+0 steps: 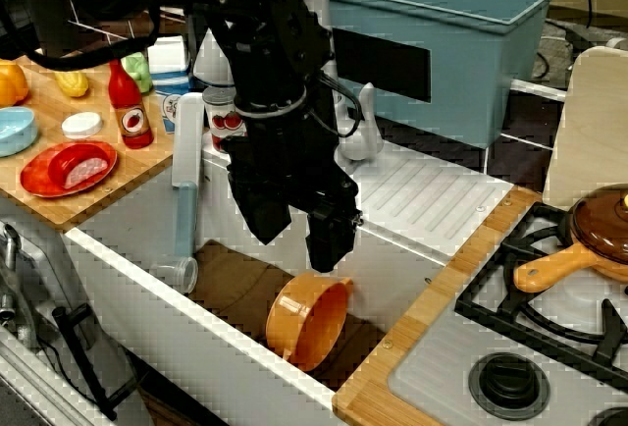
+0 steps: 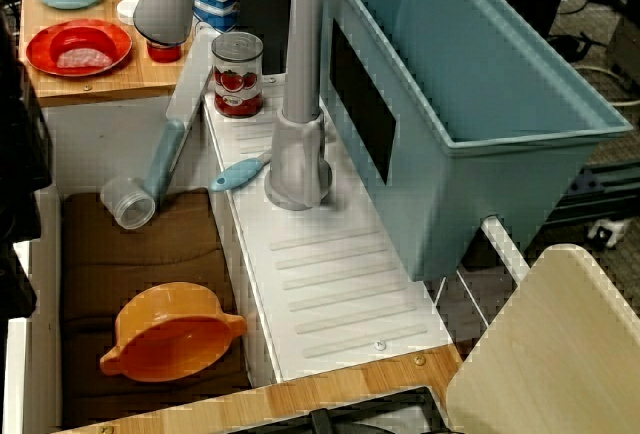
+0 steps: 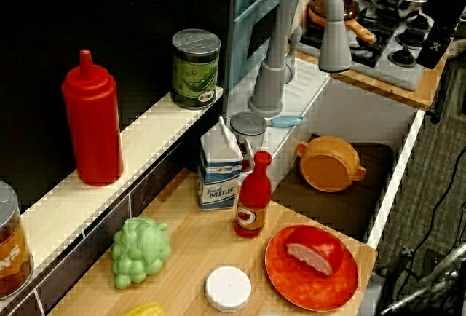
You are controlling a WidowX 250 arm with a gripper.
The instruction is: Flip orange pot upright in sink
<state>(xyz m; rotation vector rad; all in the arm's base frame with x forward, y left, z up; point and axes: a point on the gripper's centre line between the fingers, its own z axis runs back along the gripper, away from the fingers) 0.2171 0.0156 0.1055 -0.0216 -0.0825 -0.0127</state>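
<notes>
While the gripper [image 1: 299, 235] hangs open just above it, the orange pot [image 1: 306, 319] lies tilted on the sink [image 1: 147, 289] floor; approach step, next needs a rim grasp.

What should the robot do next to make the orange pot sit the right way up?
Probably lower the pincer a little onto the raised rim of the orange pot and close on it. The pot lies tipped on its side on the dark bottom of the sink, not upright, and the pincer hangs open just above it, holding nothing.
</notes>
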